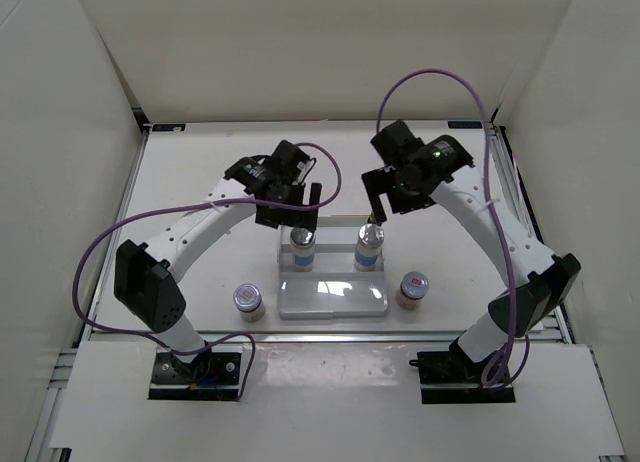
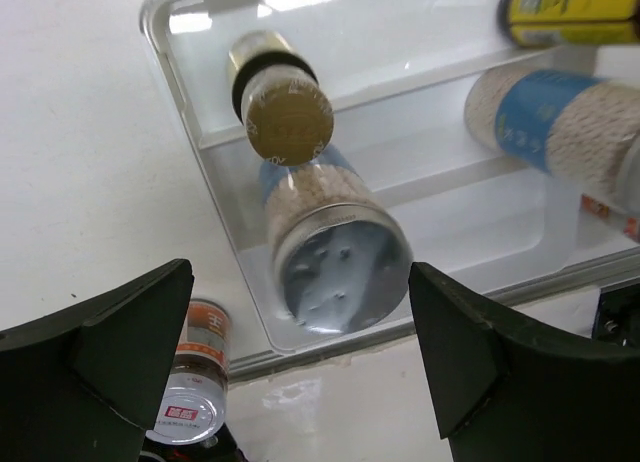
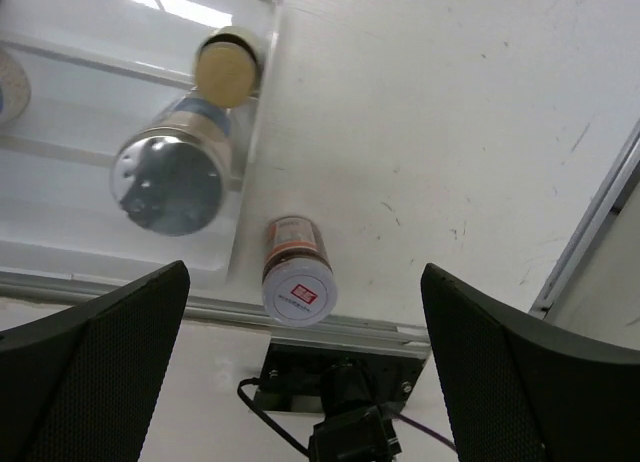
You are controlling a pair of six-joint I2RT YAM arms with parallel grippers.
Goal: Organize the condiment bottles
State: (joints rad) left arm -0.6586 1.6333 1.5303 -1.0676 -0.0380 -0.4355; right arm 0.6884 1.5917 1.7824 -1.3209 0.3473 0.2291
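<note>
Bottles (image 1: 368, 247): amber pair (image 2: 285, 107) and blue-labelled pair (image 1: 303, 250) stand on the rack (image 1: 333, 300). Two red-labelled ones (image 1: 248, 302) stand on the table (image 1: 190, 182), just off each rack side, near its front edge. Your left gripper (image 2: 300, 372) and right gripper (image 3: 300, 352) hang spread wide, empty, above the rack.

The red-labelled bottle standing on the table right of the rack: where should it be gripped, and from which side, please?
Grip the red-labelled bottle across its round body near the top, descending from above. It stands upright, clear of the rack, with table showing on both sides, so open jaws should fit around it.
</note>
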